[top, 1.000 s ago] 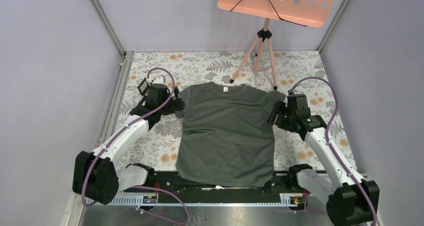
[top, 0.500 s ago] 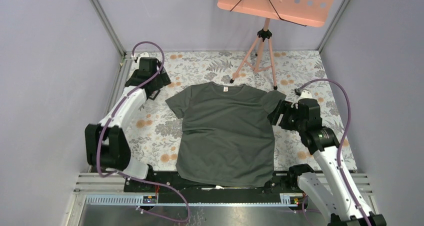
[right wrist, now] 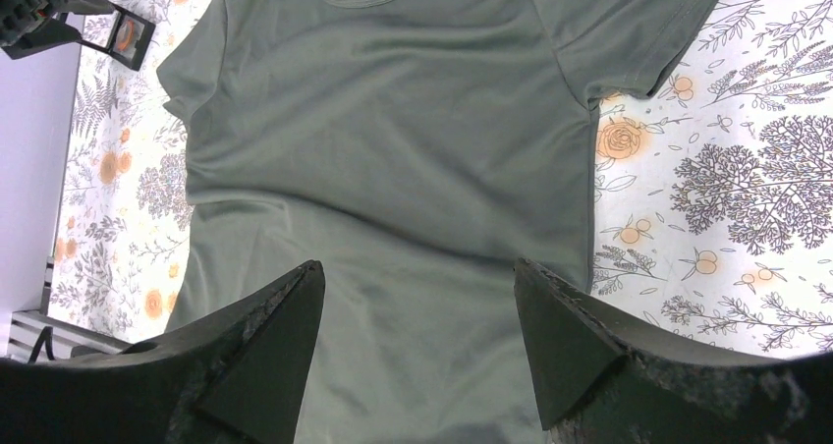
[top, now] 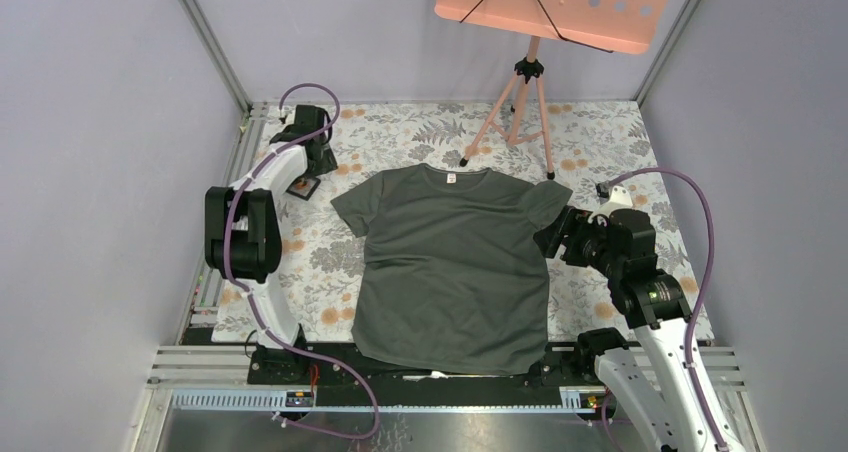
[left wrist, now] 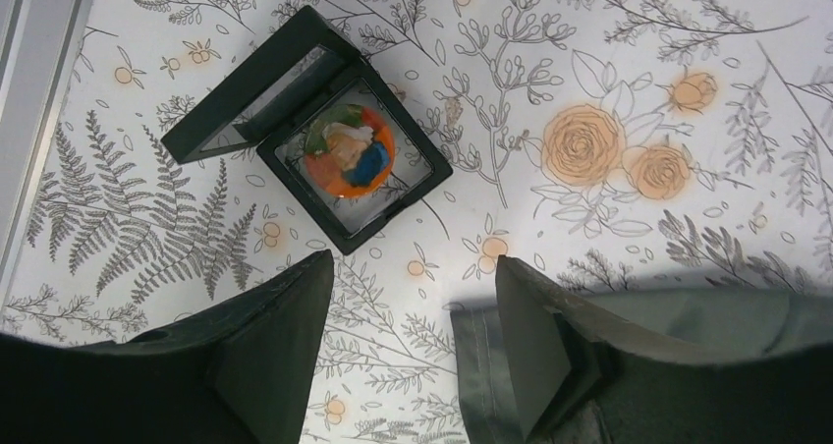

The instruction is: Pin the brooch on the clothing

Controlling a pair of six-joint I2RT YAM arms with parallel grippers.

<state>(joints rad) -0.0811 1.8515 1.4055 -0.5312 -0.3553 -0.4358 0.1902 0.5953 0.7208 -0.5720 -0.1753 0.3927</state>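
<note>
The brooch [left wrist: 346,151], a small round orange pin with blue and white patches, lies inside an open black square case [left wrist: 393,203] on the floral cloth. In the top view the case [top: 303,185] sits left of the clothing [top: 455,262], a dark grey-green T-shirt spread flat. My left gripper [left wrist: 415,262] hovers open just short of the case, with nothing between its fingers and a sleeve hem [left wrist: 481,365] beneath its right finger. My right gripper [right wrist: 418,267] stands open above the shirt's [right wrist: 393,139] right side, holding nothing. From there the case [right wrist: 128,33] shows small at far left.
A pink music stand [top: 555,7] on a tripod [top: 528,82] stands behind the shirt's collar. Grey walls and a metal rail [top: 235,172] close in the left side near the case. The case's hinged lid [left wrist: 255,95] is folded open toward the rail.
My left arm swung from the shirt's left sleeve out to the far left, over the case. My right gripper drew back slightly from the right sleeve and opened a little wider.
</note>
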